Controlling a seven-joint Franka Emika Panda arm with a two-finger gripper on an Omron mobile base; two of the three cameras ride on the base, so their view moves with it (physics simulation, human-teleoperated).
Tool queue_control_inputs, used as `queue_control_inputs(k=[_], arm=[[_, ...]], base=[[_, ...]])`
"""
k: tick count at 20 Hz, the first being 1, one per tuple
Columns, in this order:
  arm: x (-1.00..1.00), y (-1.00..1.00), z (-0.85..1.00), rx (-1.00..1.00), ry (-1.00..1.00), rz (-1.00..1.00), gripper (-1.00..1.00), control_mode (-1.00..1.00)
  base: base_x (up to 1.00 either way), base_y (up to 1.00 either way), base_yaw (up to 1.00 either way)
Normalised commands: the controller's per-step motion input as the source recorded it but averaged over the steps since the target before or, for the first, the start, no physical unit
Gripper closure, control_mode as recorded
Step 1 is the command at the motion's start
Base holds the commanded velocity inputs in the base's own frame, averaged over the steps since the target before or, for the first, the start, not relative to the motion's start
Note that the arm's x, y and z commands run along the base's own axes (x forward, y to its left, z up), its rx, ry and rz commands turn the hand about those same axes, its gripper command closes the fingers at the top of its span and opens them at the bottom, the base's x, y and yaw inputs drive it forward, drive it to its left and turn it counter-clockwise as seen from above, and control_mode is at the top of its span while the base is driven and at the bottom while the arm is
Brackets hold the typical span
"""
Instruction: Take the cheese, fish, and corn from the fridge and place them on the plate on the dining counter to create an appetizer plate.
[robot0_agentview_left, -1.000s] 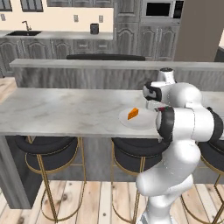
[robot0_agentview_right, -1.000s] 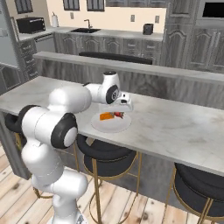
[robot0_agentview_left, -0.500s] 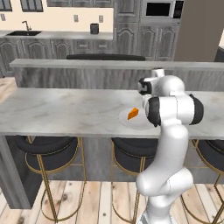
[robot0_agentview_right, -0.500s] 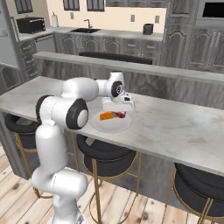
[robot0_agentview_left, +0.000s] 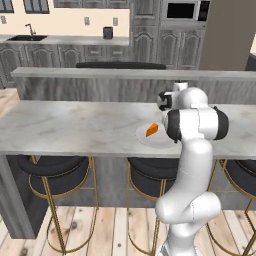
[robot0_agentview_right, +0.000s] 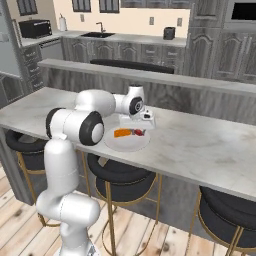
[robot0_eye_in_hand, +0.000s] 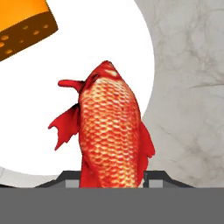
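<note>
The two-finger gripper (robot0_eye_in_hand: 112, 177) pinches the scaly red-orange fish (robot0_eye_in_hand: 113, 133) by its tail end, directly over the round white plate (robot0_agentview_right: 127, 142) on the marbled dining counter (robot0_agentview_right: 200, 145). The orange cheese wedge (robot0_agentview_right: 121, 133) lies on the plate beside the fish.

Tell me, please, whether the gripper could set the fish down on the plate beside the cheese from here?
Probably yes: the gripper, shut on the fish, hangs over bare plate, and the cheese lies off to one side.
</note>
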Motion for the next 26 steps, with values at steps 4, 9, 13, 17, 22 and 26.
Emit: queue_control_inputs(k=[4, 9, 13, 17, 22, 26], arm=[[0.00, 0.00, -0.19, 0.00, -0.09, 0.00, 1.00, -1.00], [0.06, 0.00, -0.22, 0.00, -0.05, 0.00, 1.00, -1.00], [0.15, 0.01, -0.34, 0.00, -0.05, 0.00, 1.00, -1.00], [0.21, 0.05, -0.22, 0.00, -0.02, 0.00, 1.00, -1.00], [0.38, 0.02, -0.11, 0.00, -0.01, 0.00, 1.00, -1.00], [0.38, 0.00, -0.14, 0.00, -0.03, 0.00, 1.00, -1.00]], base=[[0.00, 0.00, 0.00], [0.00, 0.00, 0.00], [0.00, 0.00, 0.00], [0.00, 0.00, 0.00], [0.00, 0.00, 0.00], [0.00, 0.00, 0.00]])
